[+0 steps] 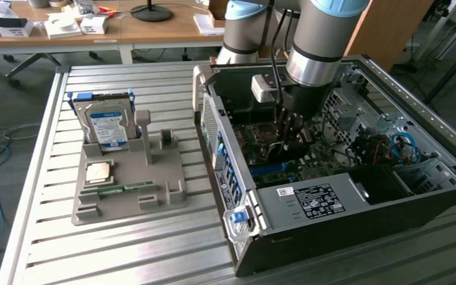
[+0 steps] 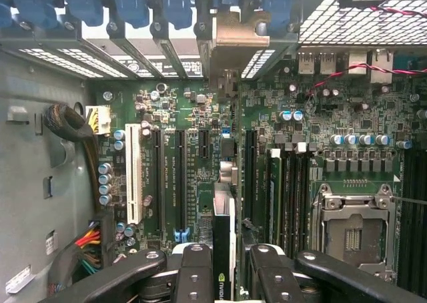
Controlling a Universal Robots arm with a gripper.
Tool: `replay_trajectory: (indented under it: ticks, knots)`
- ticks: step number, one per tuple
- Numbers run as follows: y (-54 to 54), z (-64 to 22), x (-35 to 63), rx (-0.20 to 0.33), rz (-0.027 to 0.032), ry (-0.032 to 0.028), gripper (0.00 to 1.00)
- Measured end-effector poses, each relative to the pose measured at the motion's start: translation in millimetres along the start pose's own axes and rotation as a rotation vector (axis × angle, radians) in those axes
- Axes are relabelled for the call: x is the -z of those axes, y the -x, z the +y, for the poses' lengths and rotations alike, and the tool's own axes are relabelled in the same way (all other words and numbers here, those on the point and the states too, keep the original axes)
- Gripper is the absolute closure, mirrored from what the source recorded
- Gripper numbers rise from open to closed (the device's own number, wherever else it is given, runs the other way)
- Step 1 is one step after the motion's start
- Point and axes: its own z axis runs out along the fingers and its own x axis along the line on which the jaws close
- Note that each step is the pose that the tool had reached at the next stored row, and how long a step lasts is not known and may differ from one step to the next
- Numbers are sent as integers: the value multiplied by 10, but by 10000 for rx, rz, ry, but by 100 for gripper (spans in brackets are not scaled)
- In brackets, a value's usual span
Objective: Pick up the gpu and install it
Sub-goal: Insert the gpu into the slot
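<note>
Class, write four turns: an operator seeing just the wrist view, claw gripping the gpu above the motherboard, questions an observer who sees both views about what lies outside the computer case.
Operator: My claw grips the gpu. What's beside the case?
Observer: A grey holder on the slatted table, at the exterior view's left of the case.
Operator: What's in it?
Observer: A hard drive, standing upright in it.
</note>
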Motion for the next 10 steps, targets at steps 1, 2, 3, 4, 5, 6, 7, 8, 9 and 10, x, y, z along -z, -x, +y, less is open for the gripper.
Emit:
replay_trajectory:
  ticks: [1, 2, 3, 4, 5, 6, 7, 8, 9, 10]
  knots:
    - [0, 5, 0, -3, 0, 0, 74]
    - [0, 10, 0, -3, 0, 0, 74]
    - [0, 15, 0, -2, 0, 0, 74]
    - [0, 20, 0, -1, 0, -1, 74]
    - [0, 26, 0, -2, 0, -1, 74]
    - [-1, 31, 0, -1, 0, -1, 74]
    - [-1, 38, 0, -1, 0, -1, 74]
    - [-1, 43, 0, -2, 0, -1, 74]
    - [-1, 44, 0, -1, 0, -1, 74]
    - [-1, 44, 0, -1, -1, -1, 74]
